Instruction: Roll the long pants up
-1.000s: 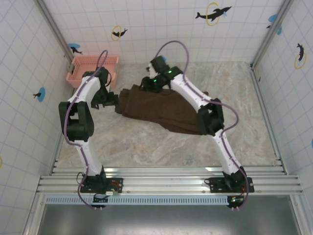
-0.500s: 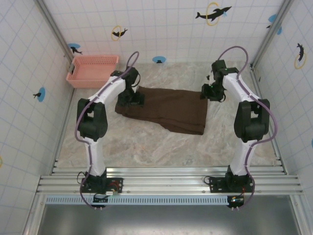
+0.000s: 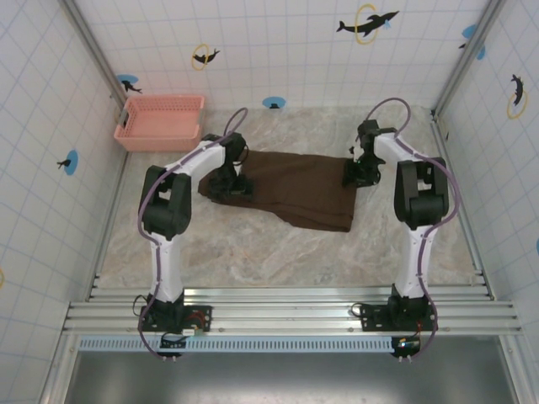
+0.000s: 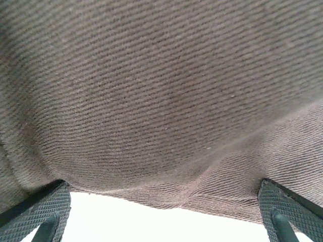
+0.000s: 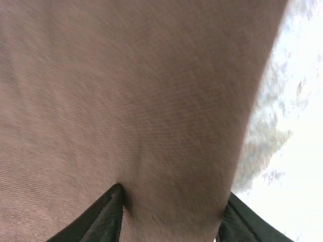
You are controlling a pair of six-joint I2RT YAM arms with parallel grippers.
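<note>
Between two end effectors (image 3: 229, 187) (image 3: 354, 178) lies one long pants (image 3: 295, 189).

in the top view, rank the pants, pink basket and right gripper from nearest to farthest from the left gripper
1. the long pants: right under the left gripper, at their left end.
2. pink basket: in the back-left corner.
3. right gripper: across the table, at the pants' right end.

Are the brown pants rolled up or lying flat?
Lying flat, not rolled. The long pants are spread out on the table, with no roll showing.
</note>
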